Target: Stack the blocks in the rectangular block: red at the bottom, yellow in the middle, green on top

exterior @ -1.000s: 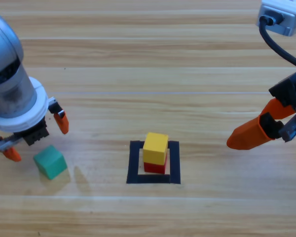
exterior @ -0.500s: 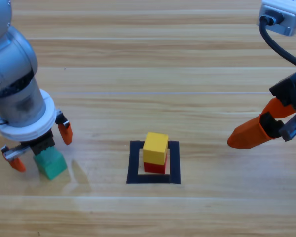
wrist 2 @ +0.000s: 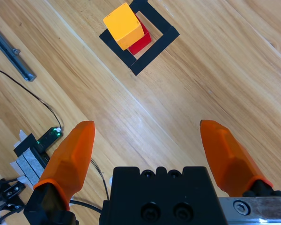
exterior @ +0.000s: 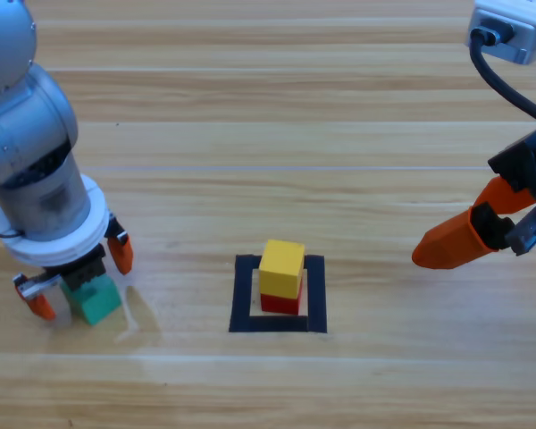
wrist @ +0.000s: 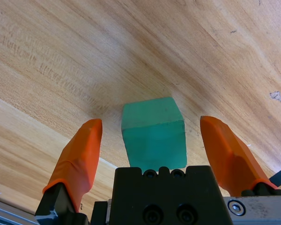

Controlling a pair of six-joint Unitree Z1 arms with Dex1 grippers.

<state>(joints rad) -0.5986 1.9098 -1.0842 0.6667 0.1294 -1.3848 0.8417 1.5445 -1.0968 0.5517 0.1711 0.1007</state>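
Left gripper (exterior: pixel 79 279) at 9 o'clock straddles green (wrist: pixel 153 136), fingers (wrist: pixel 79 157) spread, not touching it. Yellow (exterior: pixel 281 267) sits on red (exterior: pixel 280 304) inside the square (exterior: pixel 242 295) at center. Right gripper (wrist 2: pixel 147 150) waits released at 3 o'clock over the desk (exterior: pixel 268 134).

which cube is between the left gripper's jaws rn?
The green cube. It sits on the table between the open jaws of the left gripper, outside the black tape square. The yellow cube and red cube are stacked inside it.
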